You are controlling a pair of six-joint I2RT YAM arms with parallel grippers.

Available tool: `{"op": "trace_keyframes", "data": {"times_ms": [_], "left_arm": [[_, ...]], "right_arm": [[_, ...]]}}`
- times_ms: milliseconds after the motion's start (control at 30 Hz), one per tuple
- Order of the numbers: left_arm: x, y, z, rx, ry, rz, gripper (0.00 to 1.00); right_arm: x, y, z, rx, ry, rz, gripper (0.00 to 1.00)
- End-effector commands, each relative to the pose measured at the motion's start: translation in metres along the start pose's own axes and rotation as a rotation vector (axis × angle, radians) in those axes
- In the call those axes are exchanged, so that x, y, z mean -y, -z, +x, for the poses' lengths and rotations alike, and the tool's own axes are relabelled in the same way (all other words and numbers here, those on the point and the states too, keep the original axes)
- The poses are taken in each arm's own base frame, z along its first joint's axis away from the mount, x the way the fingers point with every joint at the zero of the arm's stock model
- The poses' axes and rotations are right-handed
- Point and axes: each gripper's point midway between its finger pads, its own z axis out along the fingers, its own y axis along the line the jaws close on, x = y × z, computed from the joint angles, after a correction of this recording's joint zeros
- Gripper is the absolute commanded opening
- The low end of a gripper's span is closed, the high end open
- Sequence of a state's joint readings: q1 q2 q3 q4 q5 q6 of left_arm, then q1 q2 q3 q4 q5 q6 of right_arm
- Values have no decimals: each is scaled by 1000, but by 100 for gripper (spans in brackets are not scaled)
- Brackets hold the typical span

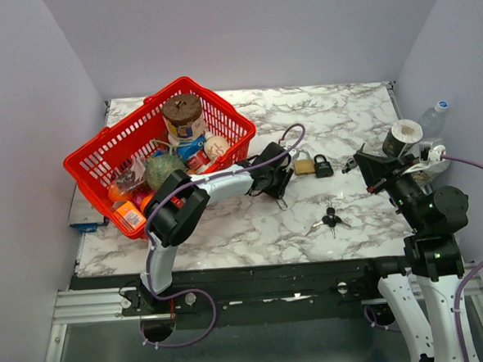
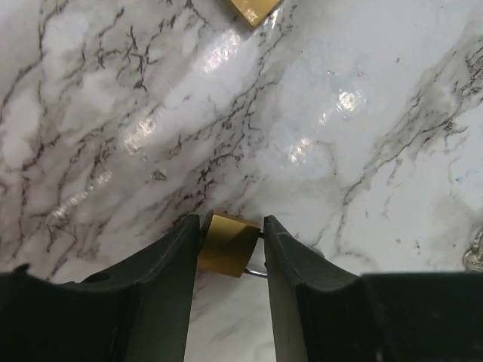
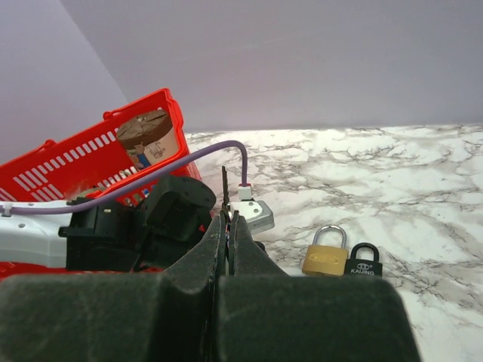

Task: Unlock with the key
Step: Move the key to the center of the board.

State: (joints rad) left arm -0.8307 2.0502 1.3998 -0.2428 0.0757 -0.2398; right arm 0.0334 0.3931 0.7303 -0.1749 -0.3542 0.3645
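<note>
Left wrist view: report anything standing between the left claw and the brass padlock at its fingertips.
Nothing visible does. The brass padlock sits directly between the fingers of the left claw, resting on the marble table.

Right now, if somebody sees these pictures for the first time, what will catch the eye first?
The red basket, heaped full, stands at the left of the table. Next comes the left claw at mid-table, with a brass lock between its fingers. A second brass lock and a black lock lie side by side just to its right.
</note>
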Motion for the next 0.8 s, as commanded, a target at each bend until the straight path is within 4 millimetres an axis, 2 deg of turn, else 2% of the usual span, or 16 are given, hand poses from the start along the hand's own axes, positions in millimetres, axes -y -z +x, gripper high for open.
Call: {"op": "trace_keyframes", "data": {"times_ms": [0, 267, 533, 633, 700, 767], "left_arm": [[9, 8, 68, -190, 129, -30, 49], [23, 10, 88, -158, 230, -23, 57], [49, 7, 77, -89, 299, 16, 62], [62, 8, 80, -68, 341, 28, 64], [74, 10, 94, -80, 341, 16, 66], [74, 12, 99, -82, 324, -9, 67]], "right_arm": [[-9, 6, -10, 14, 16, -24, 1], [-10, 7, -9, 10, 14, -31, 1], [-10, 7, -9, 11, 14, -28, 1], [-9, 7, -9, 11, 17, -23, 1], [-9, 6, -9, 9, 16, -24, 1], [-9, 6, -8, 6, 15, -26, 1]]}}
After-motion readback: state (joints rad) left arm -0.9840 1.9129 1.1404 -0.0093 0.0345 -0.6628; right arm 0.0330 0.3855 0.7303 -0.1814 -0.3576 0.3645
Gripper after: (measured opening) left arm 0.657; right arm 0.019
